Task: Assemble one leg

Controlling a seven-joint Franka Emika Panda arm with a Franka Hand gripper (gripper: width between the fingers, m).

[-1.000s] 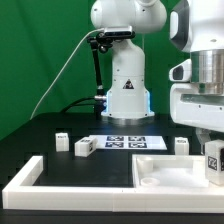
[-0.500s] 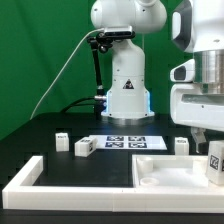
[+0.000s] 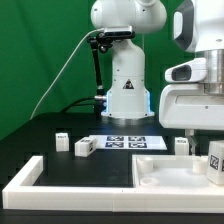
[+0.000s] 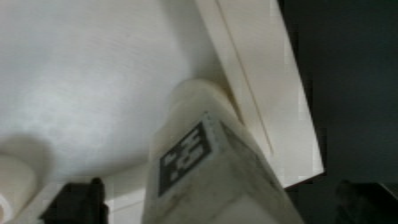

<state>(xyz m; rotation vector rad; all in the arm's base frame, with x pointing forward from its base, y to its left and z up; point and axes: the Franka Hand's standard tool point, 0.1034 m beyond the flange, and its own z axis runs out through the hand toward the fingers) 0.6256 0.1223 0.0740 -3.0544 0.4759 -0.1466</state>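
wrist view: end effector [image 4: 228, 205] spread wide, the leg [image 4: 210, 160] loose between its fingers, near the tray [image 4: 267, 70] rim.

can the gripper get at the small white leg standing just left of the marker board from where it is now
Probably yes. That leg stands alone on the dark table, nothing over it. The gripper, open, hangs above the tray at the exterior view's right; only the low marker board and a small white piece lie between.
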